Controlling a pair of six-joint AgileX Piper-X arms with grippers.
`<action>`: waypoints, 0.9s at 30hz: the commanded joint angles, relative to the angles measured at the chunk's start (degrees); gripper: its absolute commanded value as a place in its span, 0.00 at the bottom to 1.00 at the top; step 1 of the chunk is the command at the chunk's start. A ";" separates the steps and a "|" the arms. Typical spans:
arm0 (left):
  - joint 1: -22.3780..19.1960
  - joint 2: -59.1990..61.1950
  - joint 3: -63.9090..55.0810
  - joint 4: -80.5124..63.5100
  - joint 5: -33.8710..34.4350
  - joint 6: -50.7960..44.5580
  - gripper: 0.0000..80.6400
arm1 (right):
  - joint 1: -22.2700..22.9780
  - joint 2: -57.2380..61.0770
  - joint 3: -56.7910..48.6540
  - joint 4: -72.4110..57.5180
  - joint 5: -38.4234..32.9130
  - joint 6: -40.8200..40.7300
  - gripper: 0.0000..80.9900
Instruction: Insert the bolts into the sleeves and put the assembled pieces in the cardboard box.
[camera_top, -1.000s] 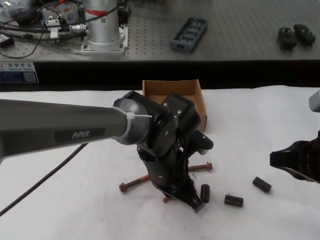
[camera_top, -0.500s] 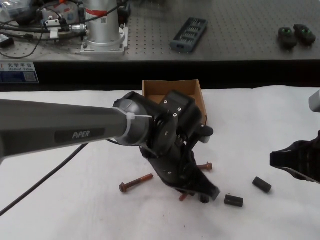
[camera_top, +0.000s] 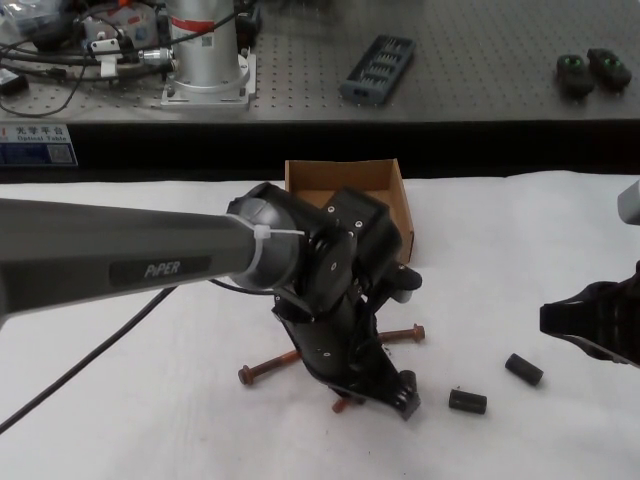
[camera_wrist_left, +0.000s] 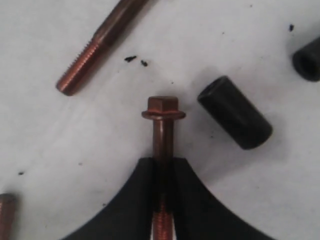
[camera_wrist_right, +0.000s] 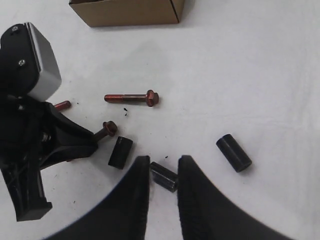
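Holding, left jaws: clamped on a bolt (camera_wrist_left: 163, 131), head sticking out, low over the tabletop (camera_top: 520, 260).
Beside bolt head: sleeve (camera_wrist_left: 235, 112), lying flat.
Right jaws: parted narrowly, second sleeve (camera_wrist_right: 164, 176) seen between them.
Farther back: cardboard box (camera_top: 345, 182).

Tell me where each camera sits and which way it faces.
High view: behind the arms, looking forward and down over the white bench; the grey left arm and brown cardboard box show.
Left wrist view: on the left arm, looking down at the left gripper shut on a copper-coloured hex bolt.
Right wrist view: on the right arm, looking down past the open right gripper.
Shared: both wrist views show that bolt.
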 joint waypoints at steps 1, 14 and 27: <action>-0.19 0.13 -0.12 4.66 -5.36 3.20 0.04 | -0.22 -0.36 -0.46 0.27 -0.85 -0.47 0.21; -0.19 0.13 -0.73 13.37 -9.35 6.30 0.05 | -0.22 -0.36 -0.46 -0.60 -0.85 -0.47 0.21; -0.19 0.01 -6.89 12.78 -7.94 7.06 0.39 | -0.22 -0.36 -0.46 -0.60 -0.85 -0.47 0.21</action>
